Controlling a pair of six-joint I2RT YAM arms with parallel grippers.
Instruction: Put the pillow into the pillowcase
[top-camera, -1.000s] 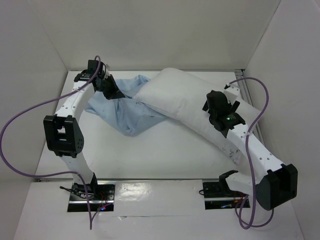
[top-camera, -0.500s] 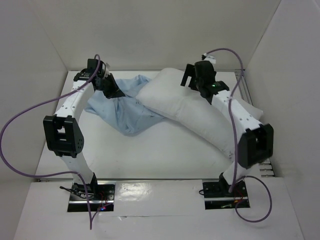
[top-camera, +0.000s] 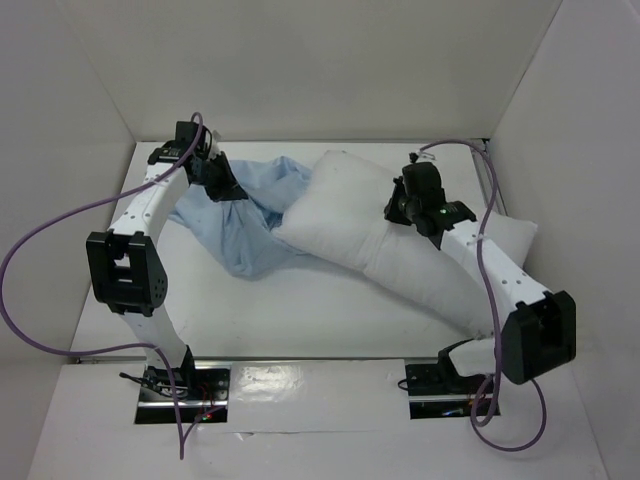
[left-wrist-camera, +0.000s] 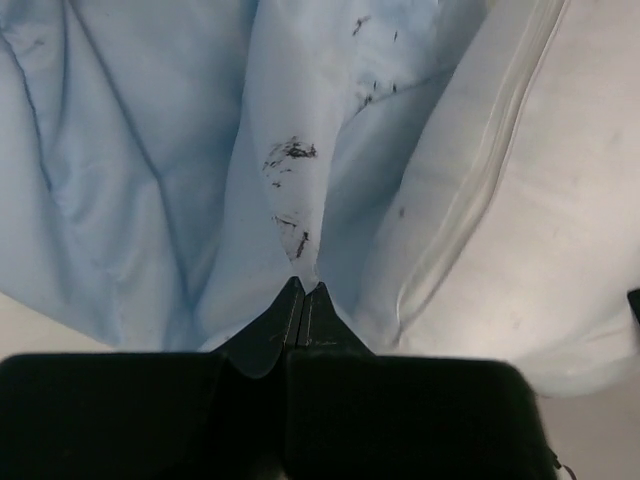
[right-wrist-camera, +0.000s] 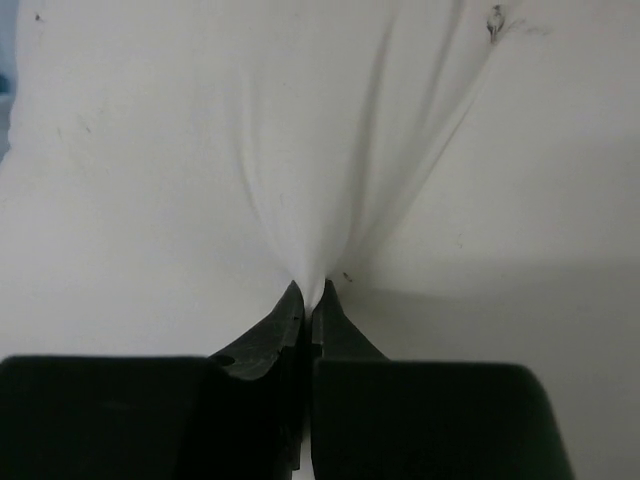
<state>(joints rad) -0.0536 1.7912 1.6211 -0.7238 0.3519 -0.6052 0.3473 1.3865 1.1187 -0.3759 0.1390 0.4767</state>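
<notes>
- 2 grippers, both pinching cloth — left gripper (left-wrist-camera: 303, 292) has its jaws pressed together on a fold of the pillowcase (top-camera: 238, 228), right gripper (right-wrist-camera: 308, 292) on a tuft of the pillow (top-camera: 335, 205).
- Pillow's long axis runs 10 to 4 o'clock in the top view, with the 10 o'clock end overlapping the pillowcase.
- Pillowcase lies at 9 o'clock from the right gripper — the push probably goes that way.

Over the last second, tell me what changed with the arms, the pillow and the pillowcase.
The right tool was open over the near right part of the pillow a second ago. It swung to the far end, came back to the middle and shut on a pinch of white fabric. The pillow's right end, in view beside the arm before, still shows. The left tool stayed shut on the pillowcase.
</notes>
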